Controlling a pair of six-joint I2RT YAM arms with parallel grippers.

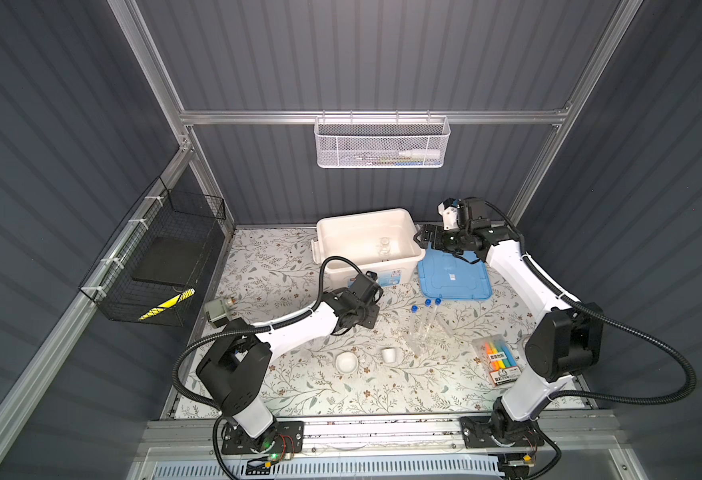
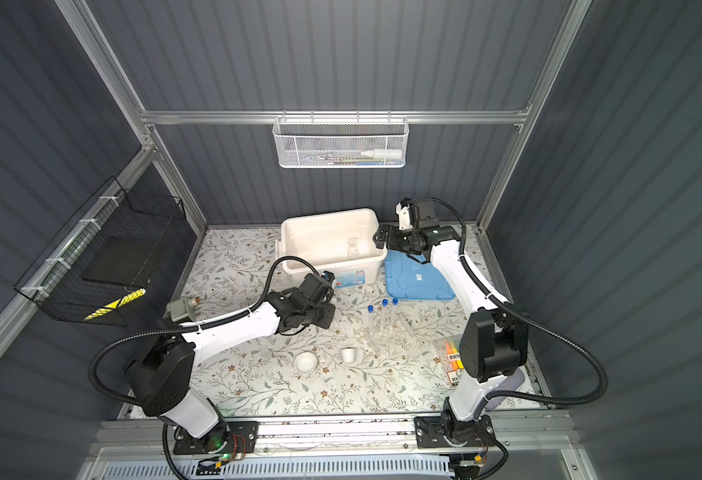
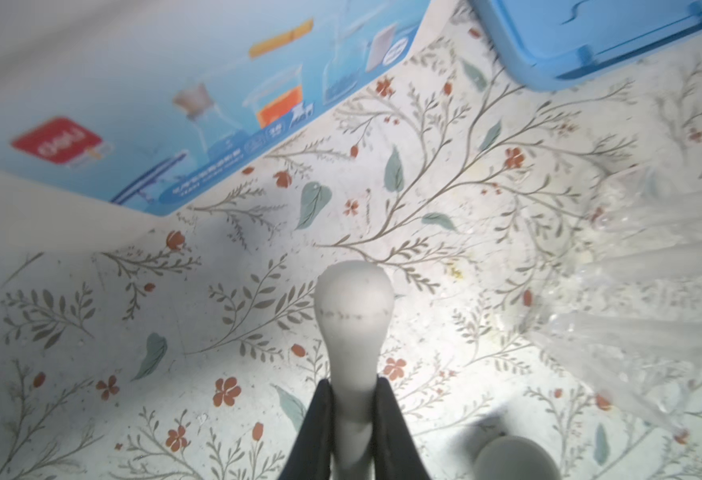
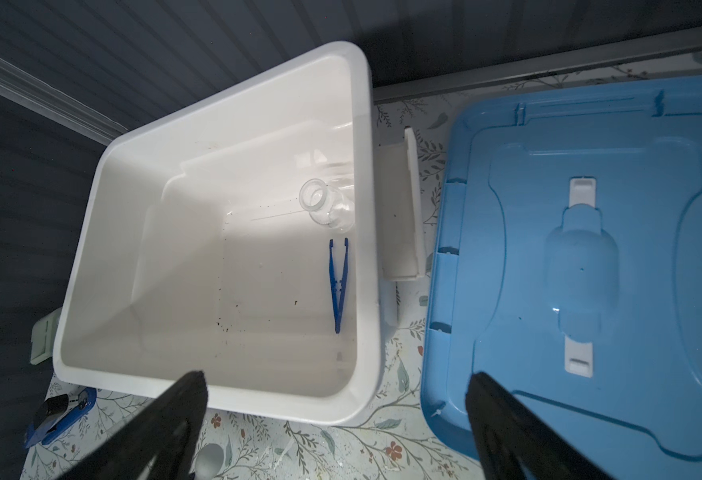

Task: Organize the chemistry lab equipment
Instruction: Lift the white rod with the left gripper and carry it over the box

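Your left claw (image 3: 352, 388) is clamped on the white pestle (image 3: 351, 316), bulb jutting past its tips. Your right claw (image 4: 337, 380) gapes over the bin (image 4: 365, 166) rim.

In both top views light falls from above onto the middle and front of the table (image 1: 258, 266), brightest around the bowl (image 1: 346, 362); the walls (image 1: 382, 62) are dim, and the posts (image 1: 146, 58) splay outward toward the corners. In the left wrist view the pestle (image 3: 353, 299) is shaded grey and the printed label (image 3: 175, 124) is blurred. In the right wrist view a bright band crosses the box (image 4: 366, 166); the lid (image 4: 590, 249) lies dim.
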